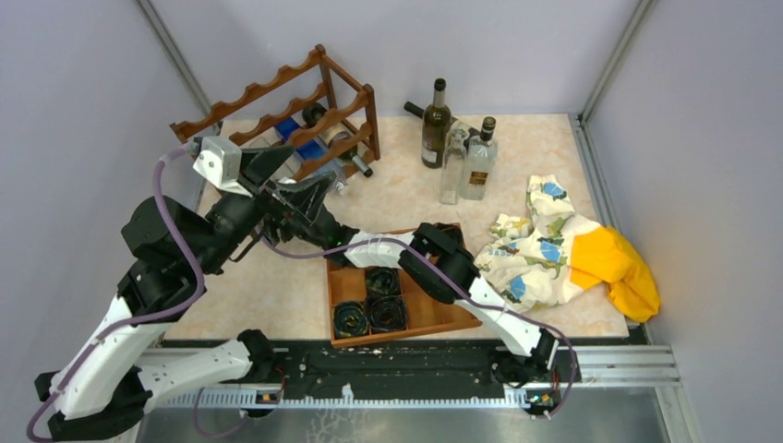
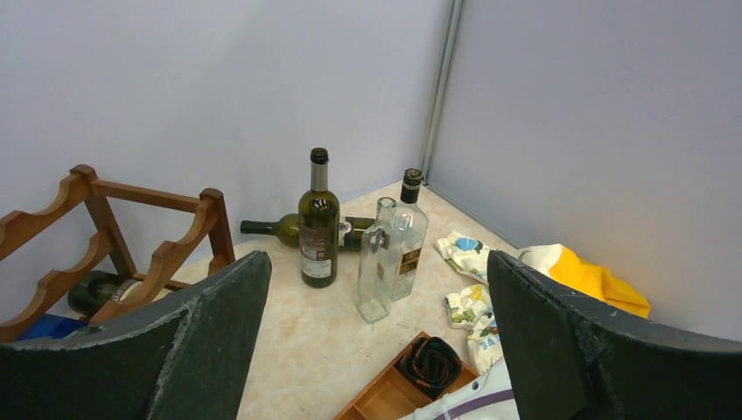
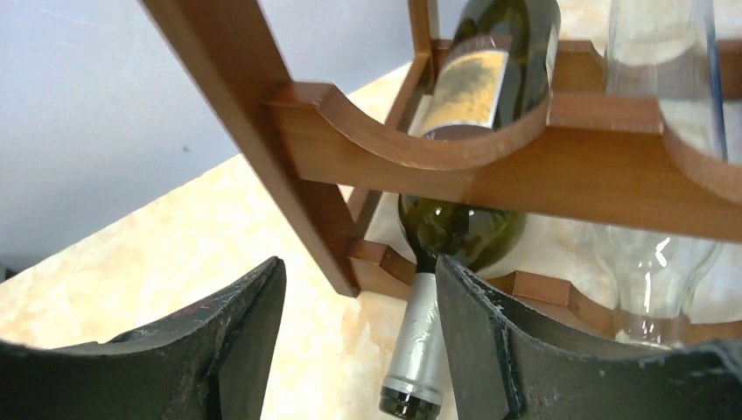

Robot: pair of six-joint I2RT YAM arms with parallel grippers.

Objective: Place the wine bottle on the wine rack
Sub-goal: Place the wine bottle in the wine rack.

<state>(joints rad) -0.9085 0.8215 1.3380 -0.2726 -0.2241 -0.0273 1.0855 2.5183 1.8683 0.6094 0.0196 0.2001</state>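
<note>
Wine bottle (image 3: 464,232) lies in a low tier of the wine rack (image 3: 411,162), neck poking out past the rail. Right gripper (image 3: 359,297) part open, neck in the gap near one finger, nothing clamped. Left gripper (image 2: 376,262) spread wide, empty. Clear bottle (image 3: 656,79) racked alongside

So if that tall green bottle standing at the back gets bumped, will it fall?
The green bottle stands tall on a narrow base, so a high push would likely tip it. It looks like glass, so probably slippery and breakable. The clear bottles stand close, so it might knock them.
</note>
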